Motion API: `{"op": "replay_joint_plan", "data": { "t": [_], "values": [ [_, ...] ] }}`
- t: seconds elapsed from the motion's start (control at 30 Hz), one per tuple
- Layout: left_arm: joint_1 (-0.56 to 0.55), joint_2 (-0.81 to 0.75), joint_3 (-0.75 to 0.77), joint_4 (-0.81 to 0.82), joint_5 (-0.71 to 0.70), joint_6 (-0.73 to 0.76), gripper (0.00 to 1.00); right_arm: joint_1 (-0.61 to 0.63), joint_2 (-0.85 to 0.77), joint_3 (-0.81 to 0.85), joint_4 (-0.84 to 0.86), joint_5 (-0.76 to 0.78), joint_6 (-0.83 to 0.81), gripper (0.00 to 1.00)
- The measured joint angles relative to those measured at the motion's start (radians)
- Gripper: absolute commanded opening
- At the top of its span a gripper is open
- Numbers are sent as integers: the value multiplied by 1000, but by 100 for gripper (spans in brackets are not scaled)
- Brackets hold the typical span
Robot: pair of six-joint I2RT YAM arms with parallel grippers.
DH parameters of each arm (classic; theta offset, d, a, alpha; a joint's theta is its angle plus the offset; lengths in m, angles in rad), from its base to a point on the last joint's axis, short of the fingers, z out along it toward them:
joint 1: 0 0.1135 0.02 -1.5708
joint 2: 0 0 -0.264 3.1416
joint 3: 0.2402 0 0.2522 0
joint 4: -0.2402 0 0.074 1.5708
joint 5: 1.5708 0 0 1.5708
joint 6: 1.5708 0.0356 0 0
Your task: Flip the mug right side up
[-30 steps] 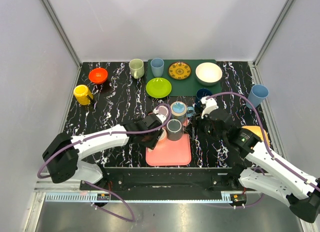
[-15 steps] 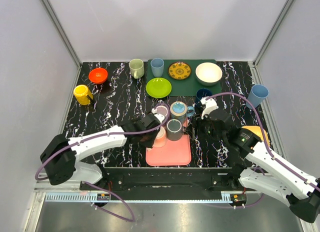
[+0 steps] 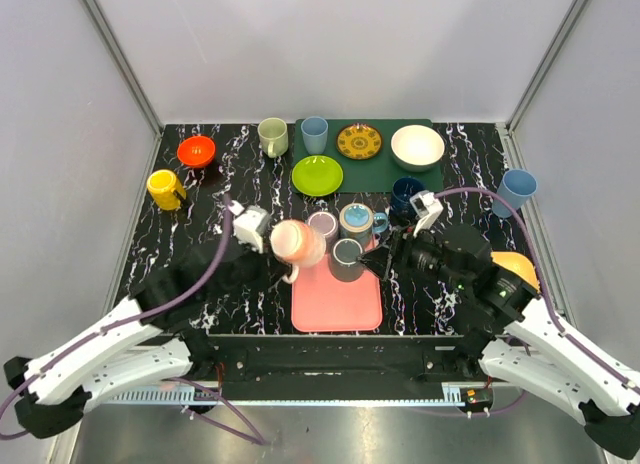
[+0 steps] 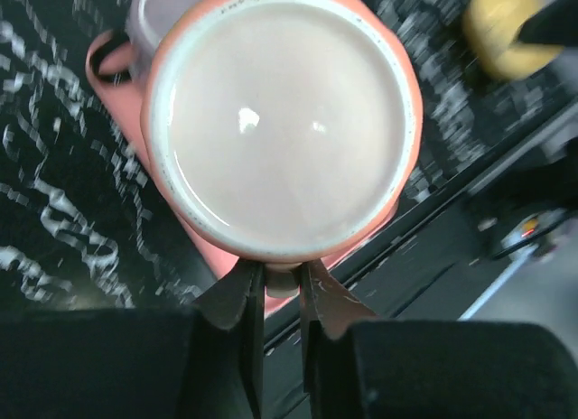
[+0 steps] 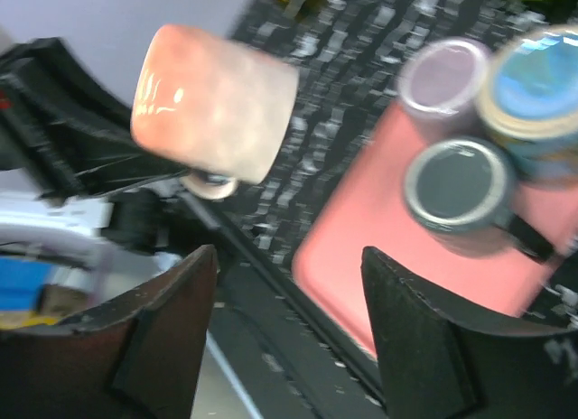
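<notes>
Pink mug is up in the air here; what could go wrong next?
The left pincer holds the pink mug only by its small handle, so the mug may swivel or slip. The lilac mug and grey mug stand close by below; setting down could knock them.

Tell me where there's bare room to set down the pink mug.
The near half of the pink tray is bare, in front of the gray mug. The dark tabletop between yellow mug and tray is open too. Crowded: the tray's far end, with the gray mug, lilac mug and blue mug.
</notes>
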Motion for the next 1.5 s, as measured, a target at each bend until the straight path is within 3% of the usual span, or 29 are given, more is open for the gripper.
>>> {"op": "replay_joint_plan", "data": {
  "t": [0.13,0.23,0.43,0.63,0.73,1.1,1.2,1.5],
  "values": [
    [1,-189,-76,194,-5,-56,0,-1,-32,-2,141,-148,101,77],
    [12,-233,-118,354,6,-98,0,-1,24,21,241,-254,173,79],
    [79,-172,-133,616,120,-187,0,-1,97,21,372,-375,264,82],
    [225,-104,-229,953,319,-401,0,-1,111,21,510,-431,289,82],
    [246,-52,-263,1075,380,-488,0,-1,126,31,528,-433,274,81],
    [250,-16,-294,1257,495,-608,0,-2,266,139,510,-410,170,75],
    [250,-16,-294,1276,515,-620,0,-2,275,149,511,-409,159,69],
    [259,-16,-331,1328,518,-638,0,-3,306,168,549,-436,186,15]
  ]
}}
